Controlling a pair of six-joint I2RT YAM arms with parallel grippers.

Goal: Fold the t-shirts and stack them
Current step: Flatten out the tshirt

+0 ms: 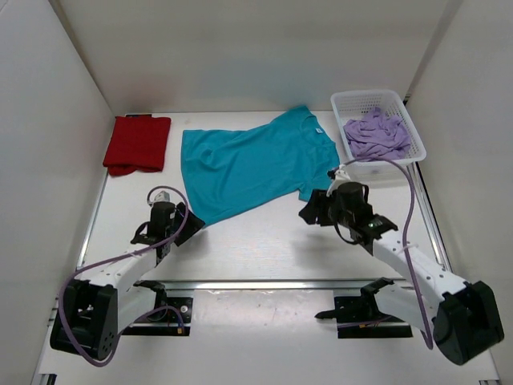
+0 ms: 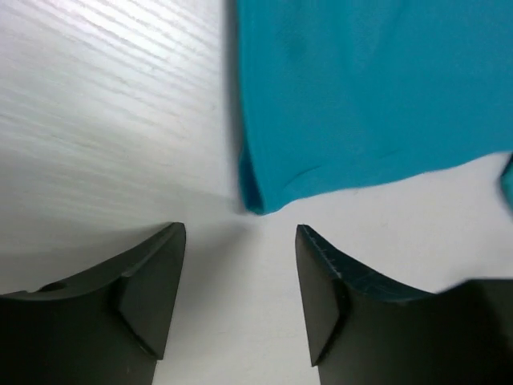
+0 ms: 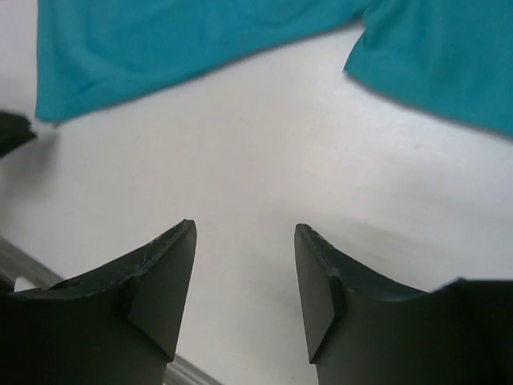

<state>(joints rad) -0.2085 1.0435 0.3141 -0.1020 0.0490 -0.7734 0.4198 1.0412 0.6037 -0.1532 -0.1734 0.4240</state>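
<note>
The teal-blue t-shirt [image 1: 248, 164] lies spread flat mid-table, with a small white tag [image 1: 318, 128] at its collar. The red t-shirt [image 1: 136, 143] lies folded at the back left. The lavender t-shirt [image 1: 377, 135] is crumpled in the basket. My left gripper [image 1: 190, 225] is open and empty, just short of the teal shirt's near-left hem corner [image 2: 260, 200]. My right gripper [image 1: 309, 212] is open and empty over bare table, just short of the teal hem [image 3: 184, 40] and the sleeve [image 3: 441, 64].
The white lattice basket [image 1: 370, 96] stands at the back right. White walls enclose the table on the left, back and right. A metal rail runs along the near edge [image 1: 264, 284]. The left gripper's tip shows in the right wrist view [image 3: 12, 132].
</note>
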